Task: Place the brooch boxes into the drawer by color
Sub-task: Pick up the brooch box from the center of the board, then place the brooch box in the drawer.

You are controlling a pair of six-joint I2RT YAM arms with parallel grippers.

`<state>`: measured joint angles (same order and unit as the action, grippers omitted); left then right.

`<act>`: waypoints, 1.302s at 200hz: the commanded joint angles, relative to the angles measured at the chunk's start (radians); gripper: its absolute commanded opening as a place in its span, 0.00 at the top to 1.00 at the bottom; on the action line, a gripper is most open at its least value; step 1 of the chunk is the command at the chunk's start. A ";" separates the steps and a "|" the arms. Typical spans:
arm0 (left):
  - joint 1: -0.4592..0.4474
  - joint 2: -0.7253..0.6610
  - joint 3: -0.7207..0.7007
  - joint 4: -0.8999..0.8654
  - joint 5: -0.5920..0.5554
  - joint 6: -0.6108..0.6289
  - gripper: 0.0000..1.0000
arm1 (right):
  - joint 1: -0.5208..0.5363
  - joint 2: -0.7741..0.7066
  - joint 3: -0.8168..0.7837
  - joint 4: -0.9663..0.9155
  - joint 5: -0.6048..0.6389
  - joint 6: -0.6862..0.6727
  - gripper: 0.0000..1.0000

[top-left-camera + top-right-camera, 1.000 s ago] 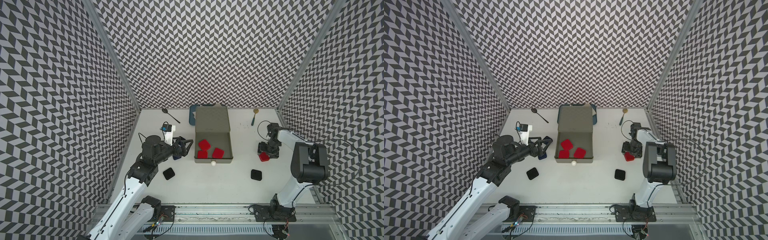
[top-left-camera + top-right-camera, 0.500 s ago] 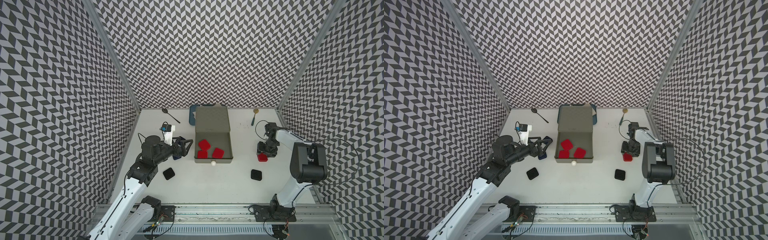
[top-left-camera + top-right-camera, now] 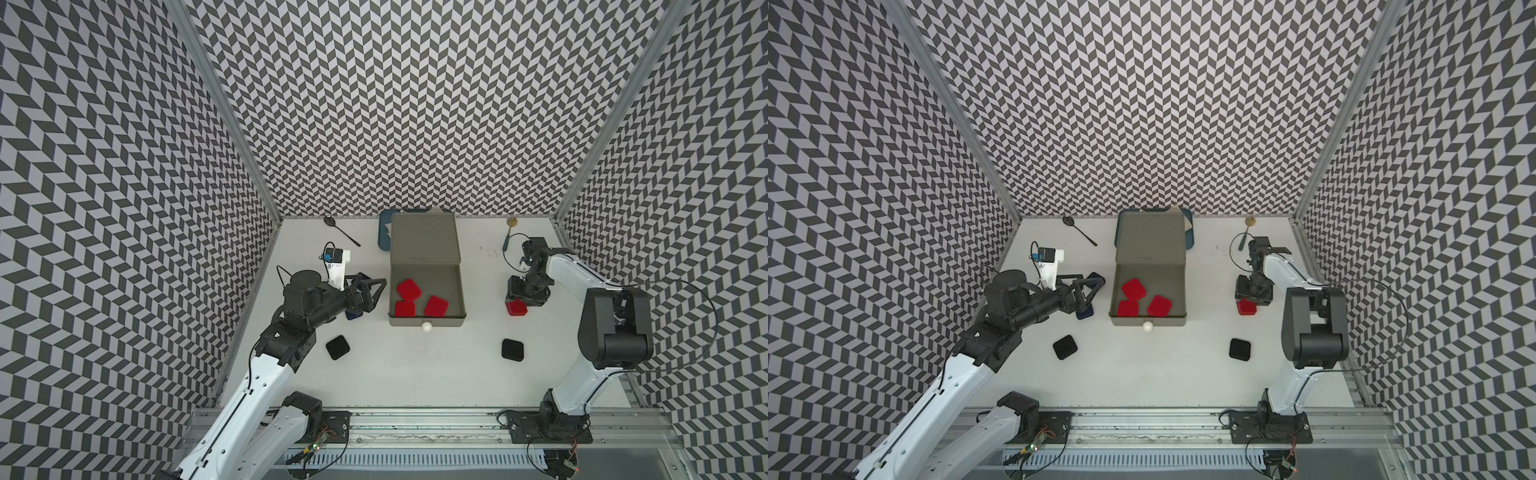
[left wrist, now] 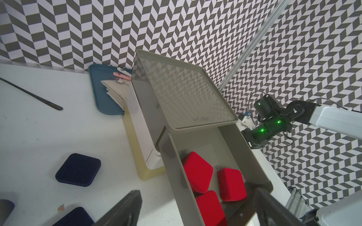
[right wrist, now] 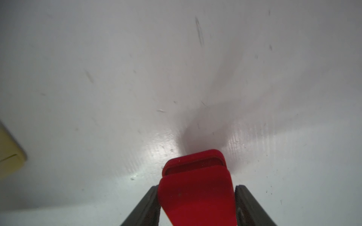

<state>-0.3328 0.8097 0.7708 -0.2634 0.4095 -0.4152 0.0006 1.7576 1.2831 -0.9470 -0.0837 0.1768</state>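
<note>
The drawer (image 3: 449, 323) is the chest's grey top tier, pulled out, with three red brooch boxes (image 3: 409, 289) inside. Right of it, my right gripper (image 3: 517, 302) points down and is shut on another red brooch box (image 5: 195, 195), its fingers (image 5: 150, 201) pressed against both sides just above the table. My left gripper (image 3: 376, 296) hangs open and empty left of the drawer, over navy brooch boxes (image 4: 78, 169) that it partly hides from above. One black brooch box (image 3: 337, 347) lies front left and another black brooch box (image 3: 1240, 348) front right.
A dark blue tray (image 4: 101, 97) with a napkin and cutlery sits behind the chest (image 3: 424, 239). A black spoon (image 3: 341, 231) lies at the back left, a gold-headed spoon (image 3: 509, 232) at the back right. The drawer's white knob (image 3: 427, 327) juts forward.
My right gripper has narrowed onto the red box and carried it slightly left, toward the drawer. The left arm has not moved.
</note>
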 commanded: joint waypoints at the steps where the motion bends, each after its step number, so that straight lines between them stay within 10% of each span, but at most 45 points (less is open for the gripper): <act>1: 0.005 -0.016 -0.009 0.001 0.008 -0.046 0.05 | 0.024 -0.085 0.101 -0.040 -0.044 -0.009 0.70; 137: 0.001 0.079 0.044 0.016 0.100 -0.065 0.06 | 0.483 -0.165 0.709 -0.250 -0.165 0.026 0.69; 195: 0.001 0.082 0.037 0.016 0.074 -0.075 0.06 | 0.712 -0.107 0.687 -0.264 -0.065 0.110 0.68; 260: 0.001 0.071 0.031 0.009 0.083 -0.076 0.06 | 0.730 -0.030 0.649 -0.284 0.010 0.163 0.68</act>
<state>-0.3332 0.8982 0.7948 -0.2611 0.4919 -0.4919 0.7364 1.7088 1.9453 -1.2308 -0.1291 0.3088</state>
